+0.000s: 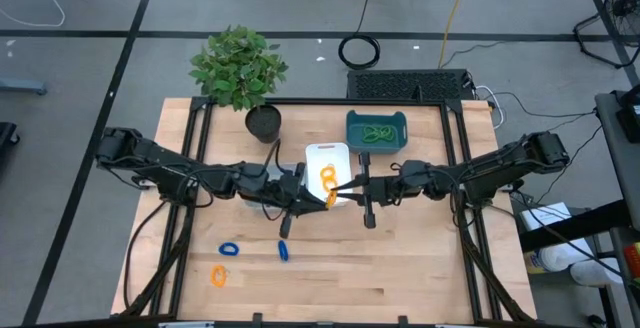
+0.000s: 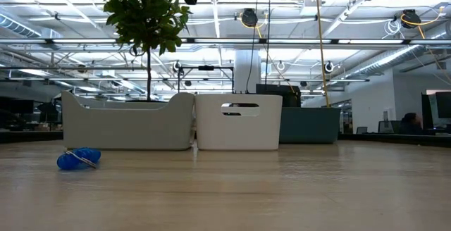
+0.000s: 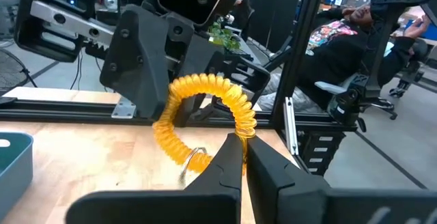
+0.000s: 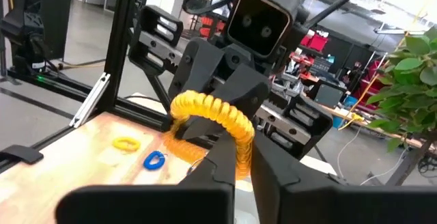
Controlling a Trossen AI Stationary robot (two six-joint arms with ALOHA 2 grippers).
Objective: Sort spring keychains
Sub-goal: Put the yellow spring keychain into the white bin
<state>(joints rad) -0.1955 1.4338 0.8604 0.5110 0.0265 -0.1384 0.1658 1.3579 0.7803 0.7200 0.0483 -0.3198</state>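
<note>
Both grippers meet above the table's middle, each clamped on the same orange spring keychain point(image 1: 330, 197); the left gripper point(image 3: 244, 157) pinches one end, the right gripper point(image 4: 244, 157) the other (coil arched between them); it hangs over the white tray point(image 1: 326, 152); green keychains point(image 1: 377, 134) lie in the teal tray point(image 1: 352, 120); two blue keychains point(image 1: 230, 250) and another orange one point(image 1: 219, 277) rest near the front-left.

Both grippers point(image 1: 318, 200) point(image 1: 342, 194) meet mid-table, fingers closed.
</note>
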